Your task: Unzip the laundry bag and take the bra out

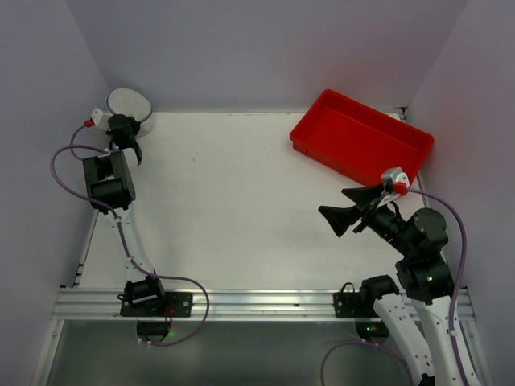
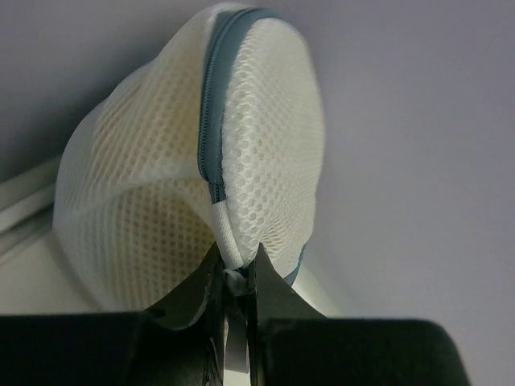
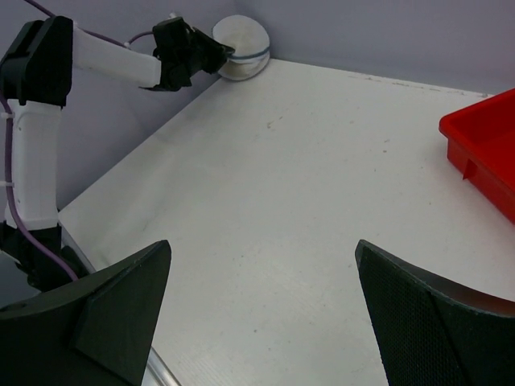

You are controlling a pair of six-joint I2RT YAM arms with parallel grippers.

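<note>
Two arms share the table (image 1: 241, 201), but only one is working. The left gripper (image 2: 237, 269) has its jaws narrow on the white pull tab (image 2: 228, 241) at the end of the grey zipper (image 2: 211, 104), pinching it just under the rim of the laundry bag (image 2: 265, 145). The bag stands on edge well apart from the red tray (image 1: 358, 137), in the opposite back corner and close against the wall. The right gripper (image 1: 334, 203) hangs just in front of the tray, jaws spread wide and holding nothing. The zipper looks fully closed, so the step in hand is probably the first pull of the unzip. To do it well, the tab should be drawn along the curve of the rim rather than straight away from the bag. The mesh case looks light and nothing pins it, so a straight tug would likely drag the whole bag toward the tray side. Bringing the right gripper over from the tray to steady the far half would help. The tab is thin, so a slow start guards against slipping. The bra cannot be made out through the mesh.
</note>
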